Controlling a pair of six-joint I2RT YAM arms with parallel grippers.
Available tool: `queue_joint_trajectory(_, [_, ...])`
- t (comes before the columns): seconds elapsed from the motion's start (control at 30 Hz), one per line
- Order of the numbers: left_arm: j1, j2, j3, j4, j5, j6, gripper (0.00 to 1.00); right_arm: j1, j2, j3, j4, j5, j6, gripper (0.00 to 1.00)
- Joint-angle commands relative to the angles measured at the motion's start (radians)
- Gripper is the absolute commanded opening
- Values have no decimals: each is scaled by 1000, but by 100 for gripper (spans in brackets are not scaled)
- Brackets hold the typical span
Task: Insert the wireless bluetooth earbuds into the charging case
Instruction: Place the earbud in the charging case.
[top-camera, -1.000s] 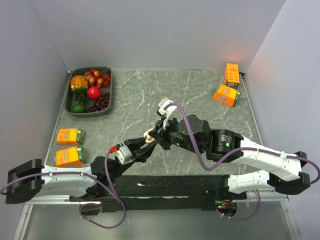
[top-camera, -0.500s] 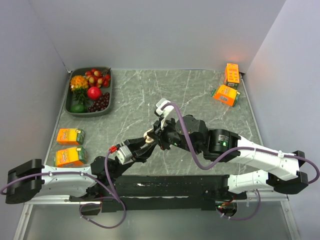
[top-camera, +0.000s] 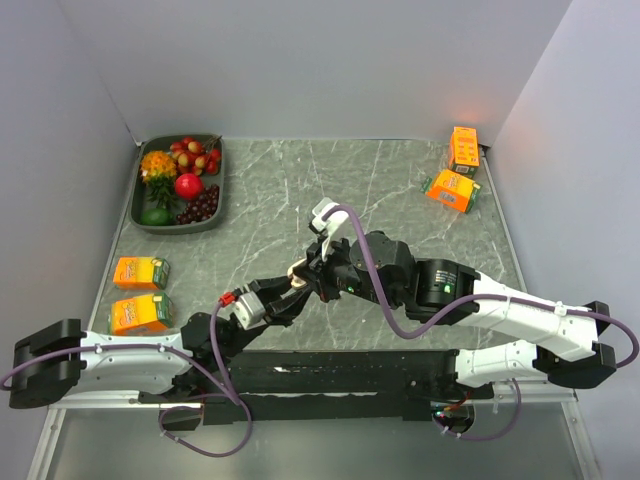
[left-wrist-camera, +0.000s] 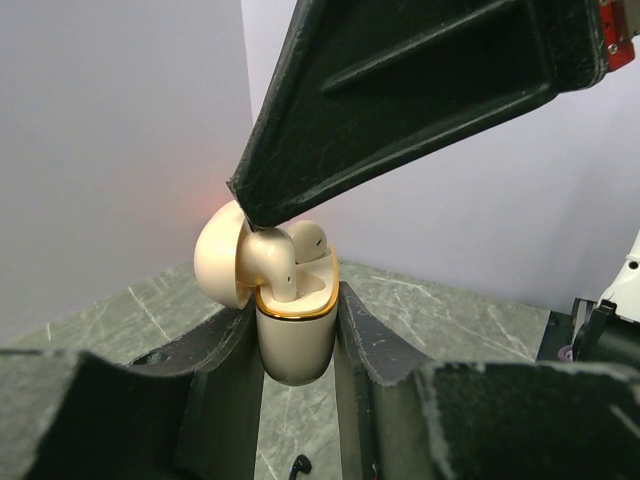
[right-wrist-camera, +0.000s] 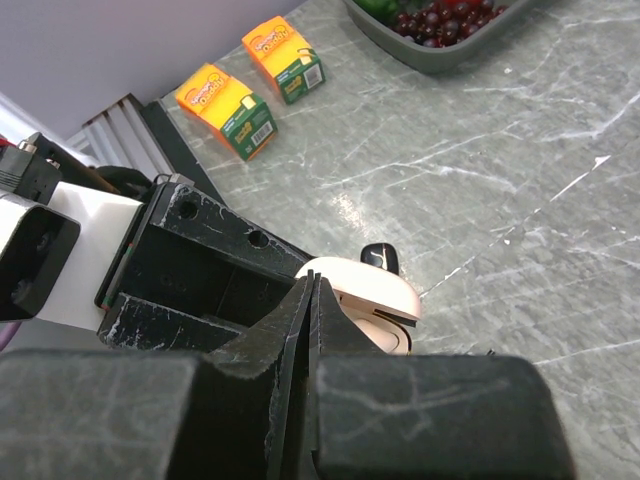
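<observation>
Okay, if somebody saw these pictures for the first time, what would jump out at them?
The open cream charging case, clamped in the left tool mid-table, with the shut right tool tip down at its mouth. Next, the tray of bright fruit at the far left corner and the orange cartons far right.

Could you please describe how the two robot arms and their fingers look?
The left arm and the right arm both have white links and black joints. A thin purple cable loops along each. The fingers are black, wedge-shaped and scuffed. A small red connector sits near the left wrist.
</observation>
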Motion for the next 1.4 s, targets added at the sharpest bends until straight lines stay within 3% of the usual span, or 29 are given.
queue_joint_trajectory(0.0, [1,-33,10,140,-9,11,1,2,-17,-29,-49,-38,18,5])
queue_joint_trajectory(0.43, [1,-56,-4,154,-49,31,1,4,-37,-12,-118,-32,29,9])
queue_joint_trajectory(0.57, [1,-63,-2,142,-49,34,1,6,-55,-12,-115,-20,34,27])
queue_joint_trajectory(0.77, [1,-56,-4,142,-37,21,1,7,-90,-15,-74,13,37,36])
queue_joint_trajectory(1.0, [3,-66,-11,114,30,-23,1,-13,-153,-50,40,121,-17,33])
queue_joint_trajectory(1.07, [3,-65,-11,91,55,-34,1,-62,-130,-17,6,68,-15,30])
queue_joint_trajectory(1.37, [1,-59,-16,74,67,-55,1,-70,-72,-22,30,16,-31,22])
